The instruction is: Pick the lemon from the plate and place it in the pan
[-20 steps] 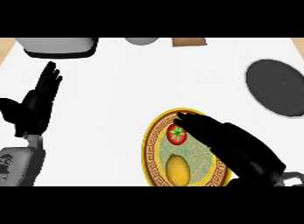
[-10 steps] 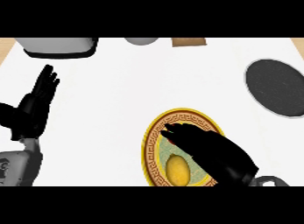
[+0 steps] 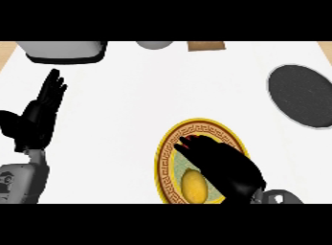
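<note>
A yellow lemon [image 3: 193, 186] lies on the gold-rimmed plate [image 3: 170, 146] at the lower middle of the head view. My right hand [image 3: 221, 165] stretches over the plate with straight fingers, its palm just right of and partly above the lemon. A sliver of a red tomato [image 3: 193, 138] peeks out at the fingertips. The dark pan [image 3: 304, 94] sits at the far right, well away from the plate. My left hand [image 3: 36, 117] rests open at the left, fingers up.
A grey appliance [image 3: 62, 51] stands at the back left. A small grey bowl [image 3: 154, 44] and a brown block [image 3: 205, 45] sit along the back edge. White counter lies between the plate and the pan.
My right hand has moved left, further in over the plate, now covering most of the tomato and sitting beside the lemon. The left hand has barely shifted.
</note>
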Tool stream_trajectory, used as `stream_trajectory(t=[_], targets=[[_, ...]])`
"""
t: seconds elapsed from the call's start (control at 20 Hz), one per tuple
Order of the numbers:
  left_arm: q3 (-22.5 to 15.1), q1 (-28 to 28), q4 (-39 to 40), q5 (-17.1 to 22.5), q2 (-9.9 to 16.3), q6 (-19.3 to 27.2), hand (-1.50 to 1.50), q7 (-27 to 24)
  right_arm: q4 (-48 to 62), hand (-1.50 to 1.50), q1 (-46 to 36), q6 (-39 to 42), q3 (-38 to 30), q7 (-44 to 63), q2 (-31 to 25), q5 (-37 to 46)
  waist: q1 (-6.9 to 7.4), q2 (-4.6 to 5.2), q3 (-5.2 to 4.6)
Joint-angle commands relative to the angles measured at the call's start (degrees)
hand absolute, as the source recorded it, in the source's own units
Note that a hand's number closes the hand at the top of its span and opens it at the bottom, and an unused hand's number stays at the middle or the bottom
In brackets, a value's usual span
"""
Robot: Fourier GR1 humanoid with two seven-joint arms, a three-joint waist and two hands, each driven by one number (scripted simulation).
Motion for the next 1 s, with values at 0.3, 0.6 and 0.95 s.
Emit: stream_trajectory(t=[0.3,0.6,0.95], targets=[[0.94,-1.43,0.99,-1.65,-1.72,-0.22,0.00,0.81,6.45,-1.50,1.35,1.65,-0.87,-4.53,4.45,8.16,-0.04,0.00,0.00],[2.78,-3.18,3.07,-0.82,-1.06,-1.65,0.00,0.90,4.80,-1.50,3.29,4.24,0.88,-3.39,5.16,11.93,-0.15,-0.01,0.00],[2.70,-1.06,3.61,-1.52,-2.00,-2.64,0.00,-1.67,15.16,-1.50,2.22,1.02,0.81,-8.89,7.58,16.48,-0.08,0.02,0.00]])
